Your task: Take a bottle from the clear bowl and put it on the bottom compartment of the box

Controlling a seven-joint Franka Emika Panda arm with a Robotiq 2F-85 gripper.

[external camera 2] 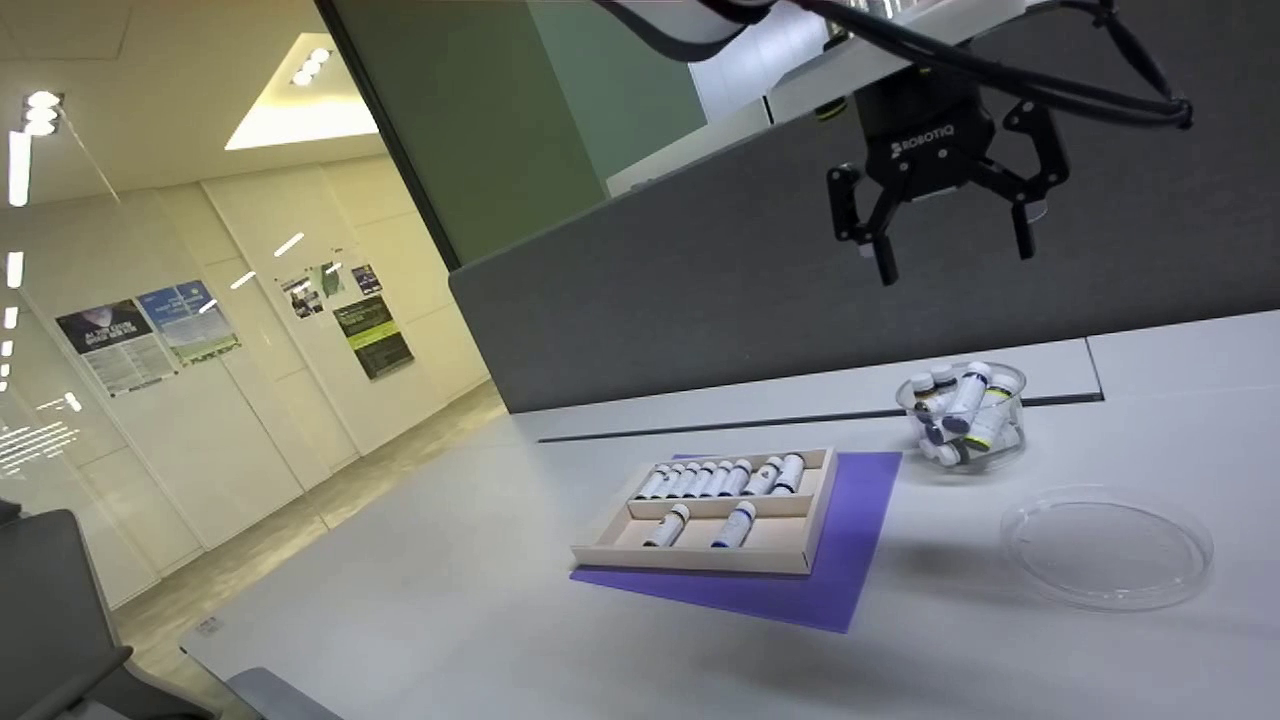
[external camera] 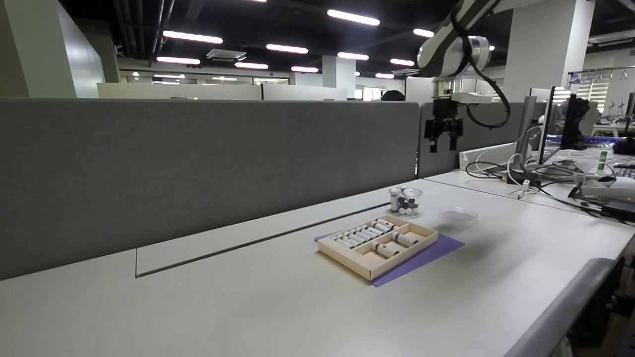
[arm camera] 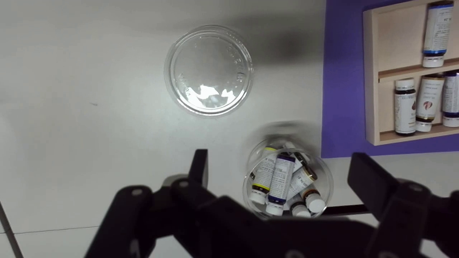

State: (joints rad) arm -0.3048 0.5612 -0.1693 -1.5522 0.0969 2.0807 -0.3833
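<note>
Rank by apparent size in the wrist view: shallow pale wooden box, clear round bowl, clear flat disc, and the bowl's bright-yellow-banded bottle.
1. Pale wooden box, though cropped
2. Clear bowl and clear disc, too alike to rank
3. Yellow-banded bottle

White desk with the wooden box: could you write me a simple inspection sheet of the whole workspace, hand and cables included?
Surface: white desk; purple sheet beneath the wooden box.
Job's things: clear bowl holding small bottles; box with a row of bottles in one compartment, two bottles in the other.
Clutter: round clear dish or lid near the bowl.
Hand: open, above the desk, nothing held.
Cables: black cable by the arm; tangled cables on the desk, in an exterior view.
Surroundings: gray partition, office chair.
</note>
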